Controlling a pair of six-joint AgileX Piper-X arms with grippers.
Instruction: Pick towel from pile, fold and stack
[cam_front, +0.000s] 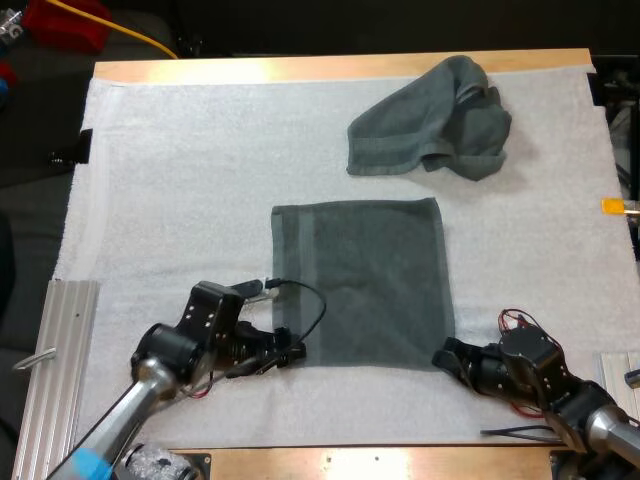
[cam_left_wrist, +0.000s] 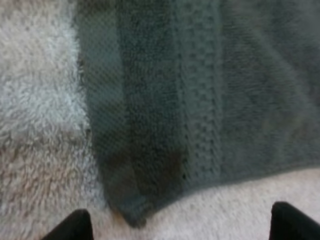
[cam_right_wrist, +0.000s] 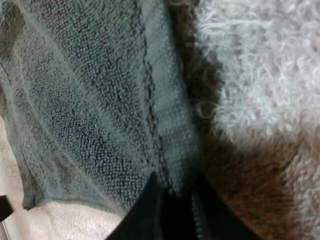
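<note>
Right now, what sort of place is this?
Likely a robot test bench, not a home: wooden table with a white mat, robot left hand and right hand at a flat towel, a crumpled towel beyond it.

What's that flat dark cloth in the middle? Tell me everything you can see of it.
The flat towel is dark grey-green terry with a woven band along its hems. It lies spread out, roughly square, on the white mat, apart from the crumpled towel farther back. The right gripper pinches its near right corner; the left gripper stands open at its near left corner.
</note>
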